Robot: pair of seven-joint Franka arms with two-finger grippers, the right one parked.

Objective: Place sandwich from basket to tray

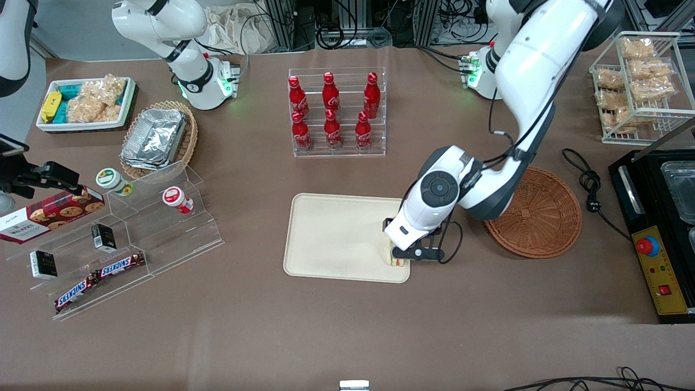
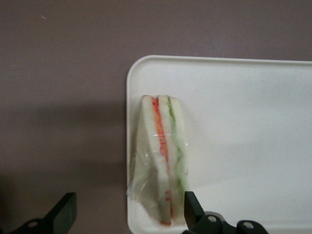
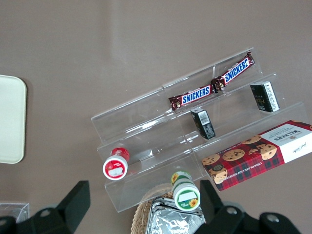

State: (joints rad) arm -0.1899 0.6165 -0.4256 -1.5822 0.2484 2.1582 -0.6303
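Observation:
The sandwich [image 2: 163, 165], a clear-wrapped white wedge with orange and green filling, lies on the cream tray [image 2: 243, 126] right at its rim, close to a corner. In the front view the sandwich [image 1: 398, 262] shows just under my hand, at the tray [image 1: 336, 233] corner nearest the front camera on the basket's side. My gripper [image 2: 129, 200] is open and hangs over the sandwich's broad end. One finger [image 2: 191, 207] stands beside the green-filled side; the other finger [image 2: 66, 209] is well off over the table. The reddish-brown basket [image 1: 543, 217] sits beside the tray with nothing in it.
A clear rack of red cola bottles [image 1: 334, 111] stands farther from the front camera than the tray. Toward the parked arm's end are a tan basket with foil containers [image 1: 157, 138] and an acrylic stand with snacks [image 1: 119, 239]. A black machine [image 1: 659, 233] and a cable [image 1: 592, 190] lie past the basket.

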